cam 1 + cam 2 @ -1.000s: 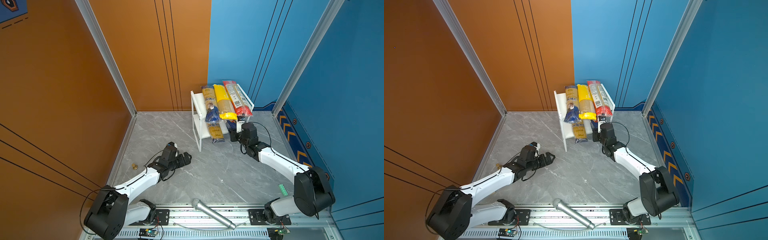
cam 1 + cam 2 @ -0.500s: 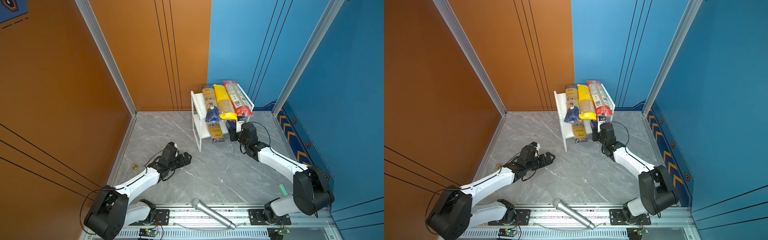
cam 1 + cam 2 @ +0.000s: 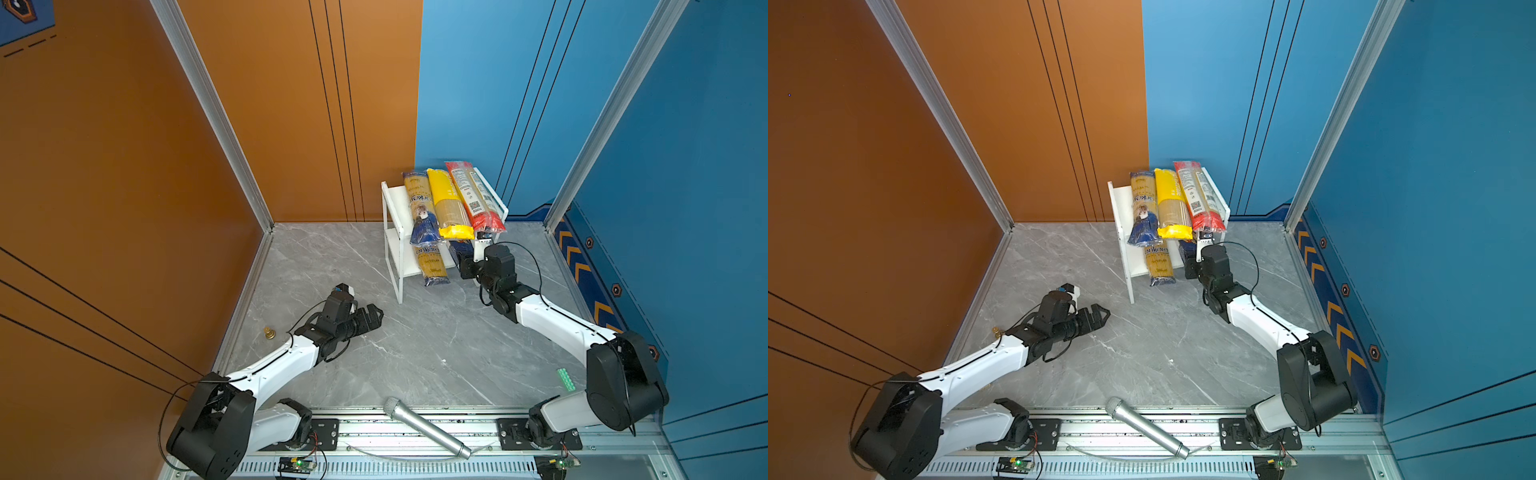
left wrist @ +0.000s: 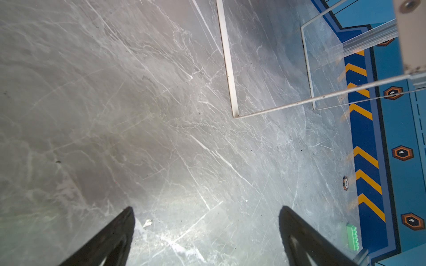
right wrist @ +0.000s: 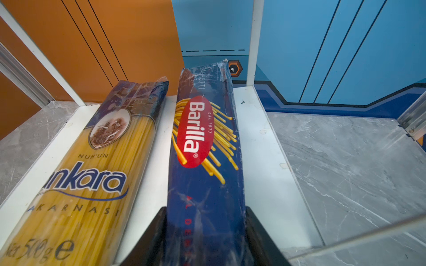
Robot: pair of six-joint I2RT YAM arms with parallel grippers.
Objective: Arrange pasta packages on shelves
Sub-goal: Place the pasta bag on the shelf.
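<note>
Right wrist: glossy narrow Barilla bag [image 5: 202, 161]

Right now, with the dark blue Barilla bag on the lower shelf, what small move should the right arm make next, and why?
Probably open the right gripper fully and draw straight back. The dark blue Barilla spaghetti bag lies flat on the white rack's lower board beside the blue-and-yellow ankara bag, jaws close against its sides; grip unclear.

Vivid packaging on a white rack [image 3: 395, 203], over a grey, white-veined marble surface [image 3: 415, 353].
Upper ankara bag [image 3: 420, 208] is blue and yellow; yellow bag [image 3: 446, 203]; red bag [image 3: 473, 195] with a white label; lower ankara bag [image 5: 92, 172] is golden with navy lettering; Barilla bag [image 5: 202, 218] is navy with a red oval logo.
</note>
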